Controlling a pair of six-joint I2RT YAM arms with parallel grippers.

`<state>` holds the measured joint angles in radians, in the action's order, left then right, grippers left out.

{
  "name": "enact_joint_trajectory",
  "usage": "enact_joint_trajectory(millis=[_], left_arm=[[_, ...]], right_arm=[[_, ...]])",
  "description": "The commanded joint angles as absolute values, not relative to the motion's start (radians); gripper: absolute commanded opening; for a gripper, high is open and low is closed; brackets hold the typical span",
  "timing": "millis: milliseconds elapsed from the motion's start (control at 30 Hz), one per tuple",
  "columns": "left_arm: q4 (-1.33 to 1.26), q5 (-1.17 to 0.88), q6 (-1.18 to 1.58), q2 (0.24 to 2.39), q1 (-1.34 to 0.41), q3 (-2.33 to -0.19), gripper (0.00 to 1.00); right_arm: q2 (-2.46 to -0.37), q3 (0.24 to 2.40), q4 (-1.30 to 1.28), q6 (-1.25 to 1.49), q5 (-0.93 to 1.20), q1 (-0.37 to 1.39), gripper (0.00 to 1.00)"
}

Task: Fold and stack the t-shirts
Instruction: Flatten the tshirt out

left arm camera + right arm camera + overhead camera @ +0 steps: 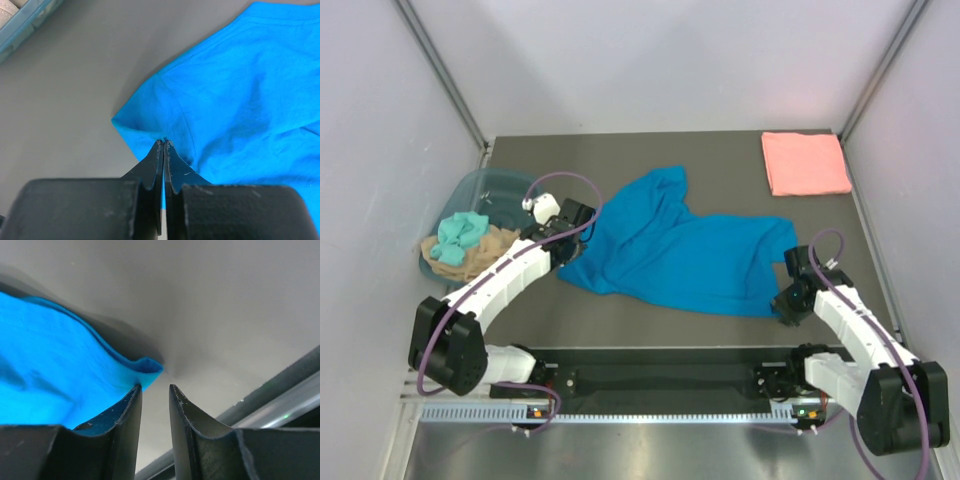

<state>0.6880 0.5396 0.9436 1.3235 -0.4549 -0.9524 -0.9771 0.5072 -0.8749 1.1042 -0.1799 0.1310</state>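
Observation:
The bright blue t-shirt (670, 250) lies spread and rumpled in the middle of the dark table. The salmon pink t-shirt (805, 163) lies folded at the back right. My left gripper (567, 228) is at the shirt's left edge; in the left wrist view it (164, 142) is shut on a pinch of the blue t-shirt (240, 100) near the sleeve. My right gripper (788, 300) is at the shirt's near right corner; in the right wrist view it (155, 389) is open, with the blue corner (75, 375) beside its left finger (131, 405), not between the jaws.
A translucent blue-grey tub (480, 200) with teal and tan cloths stands at the left, and shows in the left wrist view (20, 25). White walls enclose the table. A metal rail (650, 410) runs along the near edge.

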Motion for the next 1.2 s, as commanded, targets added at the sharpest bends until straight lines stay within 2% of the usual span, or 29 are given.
enact_joint_trajectory(millis=[0, 567, 667, 733, 800, 1000, 1100, 1167], left_arm=[[0.655, 0.563, 0.950, 1.293, -0.456, -0.968, 0.00], [0.655, 0.572, 0.963, 1.284, -0.456, -0.966, 0.00], [0.655, 0.569, 0.971, 1.279, -0.456, -0.966, 0.00], [0.652, 0.569, 0.976, 1.276, -0.456, -0.965, 0.00], [0.653, 0.566, 0.976, 1.272, -0.456, -0.965, 0.00], [0.624, 0.540, 0.977, 1.238, -0.456, -0.963, 0.00], [0.592, 0.534, 0.913, 1.200, -0.456, -1.014, 0.00], [0.514, 0.509, 0.770, 1.163, -0.456, -1.072, 0.00]], right_arm=[[-0.974, 0.502, -0.815, 1.126, -0.221, 0.144, 0.30], [-1.025, 0.440, -0.765, 1.150, -0.219, 0.144, 0.34], [-1.020, 0.439, -0.762, 1.155, -0.248, 0.146, 0.26], [-1.016, 0.443, -0.755, 1.150, -0.276, 0.146, 0.11], [-1.019, 0.446, -0.750, 1.149, -0.290, 0.146, 0.00], [-0.985, 0.462, -0.730, 1.117, -0.299, 0.153, 0.00], [-0.890, 0.549, -0.745, 0.998, -0.298, 0.163, 0.00], [-0.817, 0.670, -0.777, 0.947, -0.308, 0.164, 0.00]])
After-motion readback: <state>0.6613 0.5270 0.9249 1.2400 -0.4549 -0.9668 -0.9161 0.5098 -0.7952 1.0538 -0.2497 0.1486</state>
